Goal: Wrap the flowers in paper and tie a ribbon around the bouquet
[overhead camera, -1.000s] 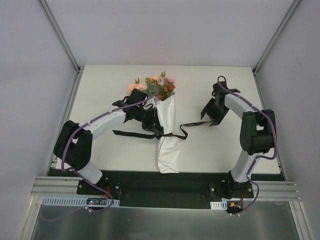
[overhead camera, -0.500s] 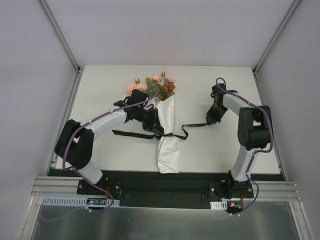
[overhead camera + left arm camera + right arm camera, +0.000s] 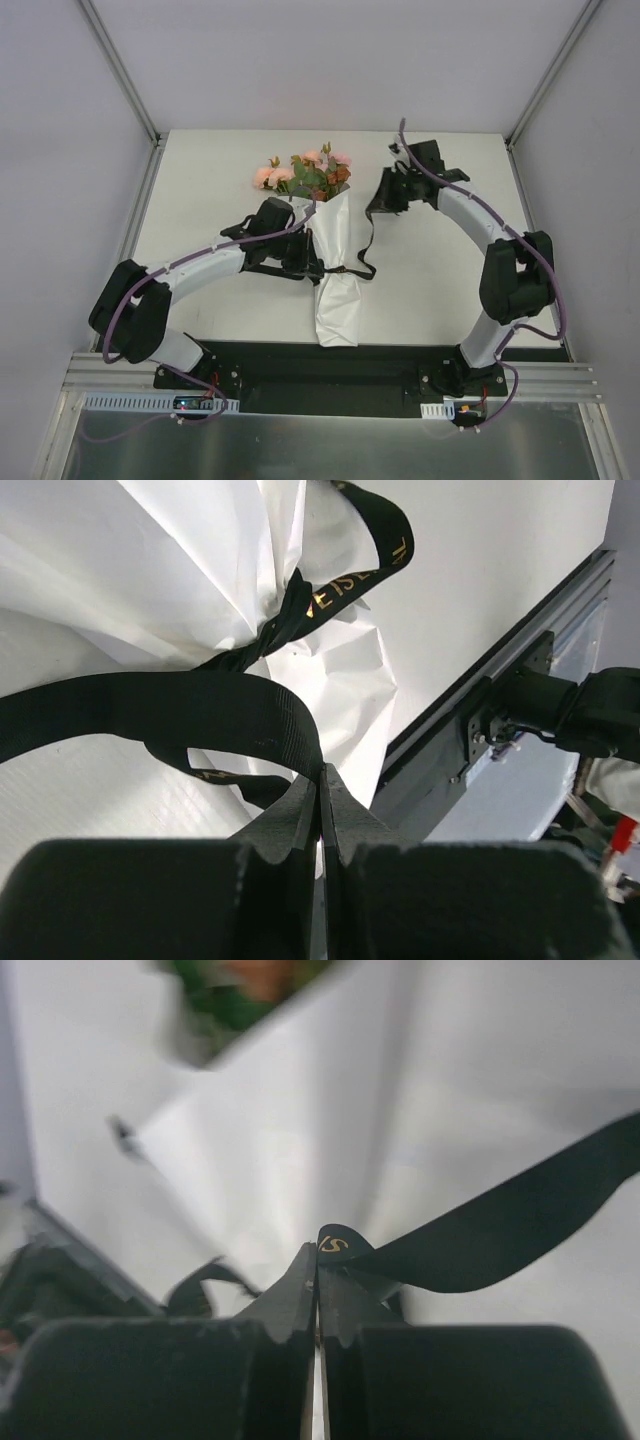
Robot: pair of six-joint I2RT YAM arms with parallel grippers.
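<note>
Left fingers pinched shut on a loop of black ribbon, the bouquet lying on the tabletop just ahead of them, its white paper cinched; right fingers clamped on the ribbon's free end, flowers farther out beyond their tips.

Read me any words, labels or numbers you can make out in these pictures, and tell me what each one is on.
"VEISE" (roughly; partial gold capitals): on the ribbon where it twists against the paper, left wrist view.
"S" (a single gold letter): on the ribbon end pinched in the right gripper, right wrist view.
Other gold marks on the ribbon: too small or edge-on to read.
Top view: nothing legible.
</note>
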